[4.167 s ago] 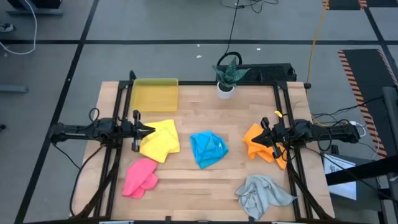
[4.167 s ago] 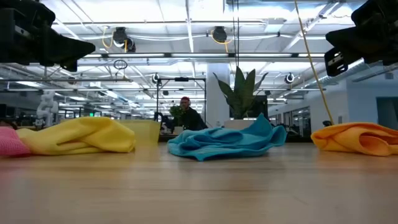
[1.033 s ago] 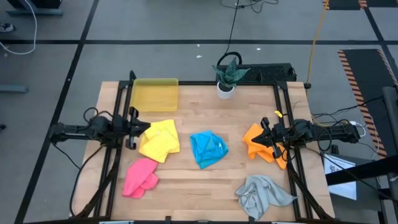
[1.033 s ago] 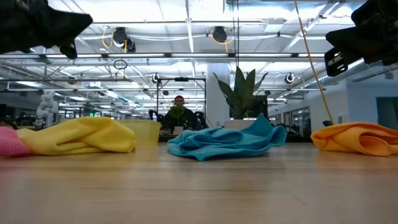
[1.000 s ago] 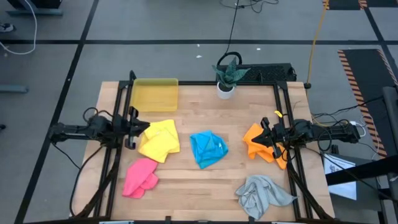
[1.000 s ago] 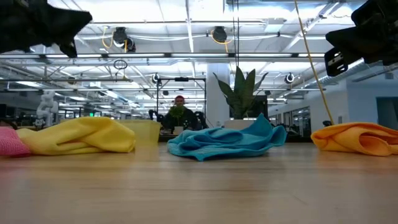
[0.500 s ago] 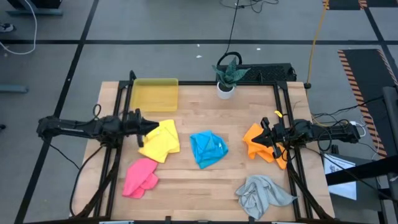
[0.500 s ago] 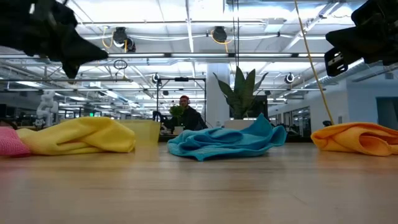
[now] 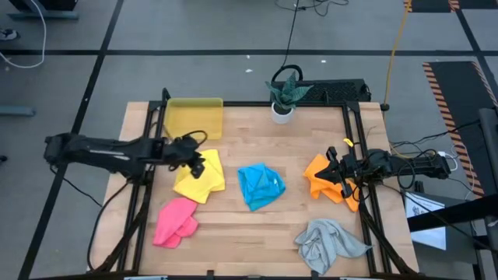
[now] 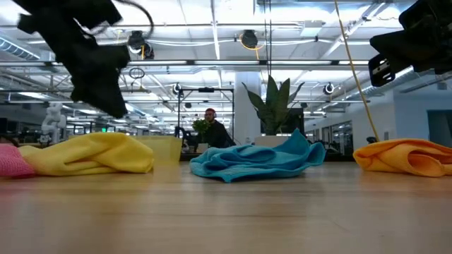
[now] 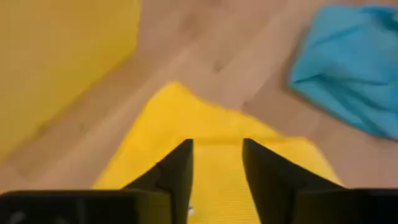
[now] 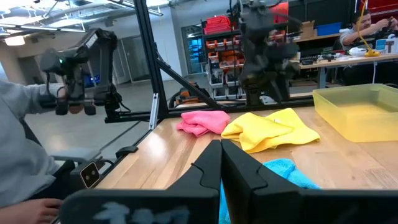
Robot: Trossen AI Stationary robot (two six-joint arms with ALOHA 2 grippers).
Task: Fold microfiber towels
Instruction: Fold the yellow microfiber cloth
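Microfiber towels lie crumpled across the wooden table [image 9: 296, 132], none yet folded. The left gripper [image 9: 198, 166] hovers just above the yellow towel [image 9: 201, 177], its fingers parted with a clear gap and nothing between them, as the left wrist view shows. Judged from this, the step in hand is the approach to the first towel, with no grasp made so far.

Moving outward from that gripper: the yellow towel sits at about nine o'clock on the table. The pink towel [image 9: 175, 221] lies near it toward seven o'clock. The translucent yellow tray [image 9: 193, 118] stands at eleven o'clock. The bright blue towel [image 9: 260, 186] rests at the centre, the grey towel [image 9: 330, 243] at five o'clock, and the orange towel [image 9: 325, 176] at three o'clock. The right gripper [image 9: 332, 173] waits above the orange towel, fingers pressed together, holding nothing visible.

The next move likely calls for lowering the left gripper onto an edge or corner of the yellow towel, pinching it, and drawing it out flat before folding.
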